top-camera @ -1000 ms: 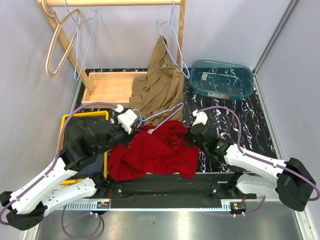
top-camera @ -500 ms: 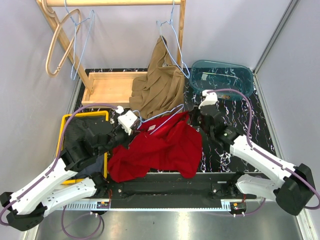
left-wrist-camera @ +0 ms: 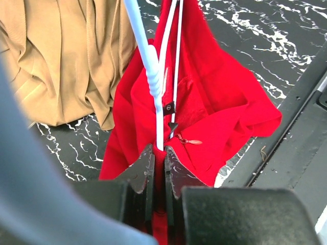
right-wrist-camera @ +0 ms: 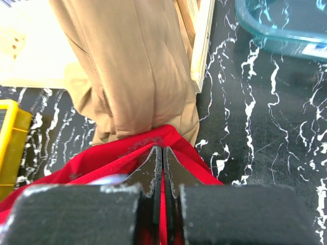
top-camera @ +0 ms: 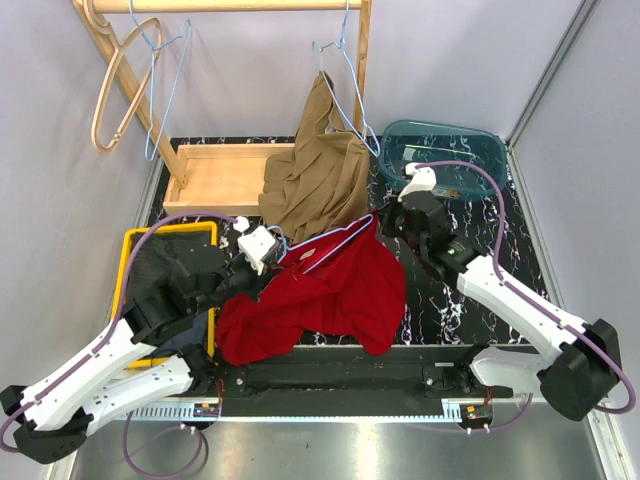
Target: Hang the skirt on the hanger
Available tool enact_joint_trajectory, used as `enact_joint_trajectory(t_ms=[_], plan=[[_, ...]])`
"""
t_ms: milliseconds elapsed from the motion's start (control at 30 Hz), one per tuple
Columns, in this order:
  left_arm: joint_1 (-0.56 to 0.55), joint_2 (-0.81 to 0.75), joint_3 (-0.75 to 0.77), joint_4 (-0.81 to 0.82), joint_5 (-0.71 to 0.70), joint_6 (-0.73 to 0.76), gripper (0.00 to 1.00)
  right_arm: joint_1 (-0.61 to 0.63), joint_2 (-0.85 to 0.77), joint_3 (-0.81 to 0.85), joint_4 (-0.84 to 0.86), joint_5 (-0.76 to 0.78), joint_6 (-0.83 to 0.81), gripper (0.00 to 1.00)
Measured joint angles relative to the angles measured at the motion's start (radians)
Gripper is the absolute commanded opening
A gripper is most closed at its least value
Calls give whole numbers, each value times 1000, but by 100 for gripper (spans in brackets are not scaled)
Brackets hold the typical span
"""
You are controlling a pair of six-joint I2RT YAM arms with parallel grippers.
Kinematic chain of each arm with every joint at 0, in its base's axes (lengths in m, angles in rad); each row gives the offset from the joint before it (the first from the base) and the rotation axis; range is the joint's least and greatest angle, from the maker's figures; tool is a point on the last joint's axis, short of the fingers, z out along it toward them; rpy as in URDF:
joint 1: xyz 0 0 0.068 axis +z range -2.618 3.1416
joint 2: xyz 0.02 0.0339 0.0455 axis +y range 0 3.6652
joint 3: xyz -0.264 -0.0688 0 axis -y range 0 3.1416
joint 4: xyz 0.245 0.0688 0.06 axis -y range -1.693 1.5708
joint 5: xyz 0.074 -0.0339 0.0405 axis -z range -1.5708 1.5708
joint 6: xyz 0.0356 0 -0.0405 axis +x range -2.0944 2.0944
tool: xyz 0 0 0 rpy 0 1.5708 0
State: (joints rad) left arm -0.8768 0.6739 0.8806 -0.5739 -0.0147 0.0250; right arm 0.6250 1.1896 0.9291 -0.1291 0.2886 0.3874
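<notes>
The left gripper (top-camera: pixel 272 262) (left-wrist-camera: pixel 158 164) is clamped on the wire of a pale blue-white wire hanger (top-camera: pixel 325 237) (left-wrist-camera: pixel 152 76) left of centre. The hanger slants up to the right, to where the right gripper (top-camera: pixel 386 222) (right-wrist-camera: pixel 162 157) has its fingers pinched together on the top edge of the red fabric skirt (top-camera: pixel 320 295) (left-wrist-camera: pixel 214 102) (right-wrist-camera: pixel 127 153).

The skirt's upper edge runs along the hanger between the two grippers. The rest of it spreads down to the near edge of the black marbled tabletop (top-camera: pixel 430 310) (right-wrist-camera: pixel 265 127). A hanging tan garment (top-camera: pixel 320 170) (right-wrist-camera: pixel 127 76) touches the skirt's top edge from behind.

A teal plastic basin (top-camera: pixel 440 127) (right-wrist-camera: pixel 286 30) sits just behind the right gripper. A yellow-rimmed bin (top-camera: pixel 170 230) lies to the left of the skirt. Bare tabletop shows to the skirt's right, under the right arm.
</notes>
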Motion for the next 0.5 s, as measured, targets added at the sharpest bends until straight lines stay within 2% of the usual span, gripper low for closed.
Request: enact_joint_trajectory(t_ms=[500], plan=[[-1,175,45,-2,-54,4,0,-9,-198,95,-183,-91,-28,0]])
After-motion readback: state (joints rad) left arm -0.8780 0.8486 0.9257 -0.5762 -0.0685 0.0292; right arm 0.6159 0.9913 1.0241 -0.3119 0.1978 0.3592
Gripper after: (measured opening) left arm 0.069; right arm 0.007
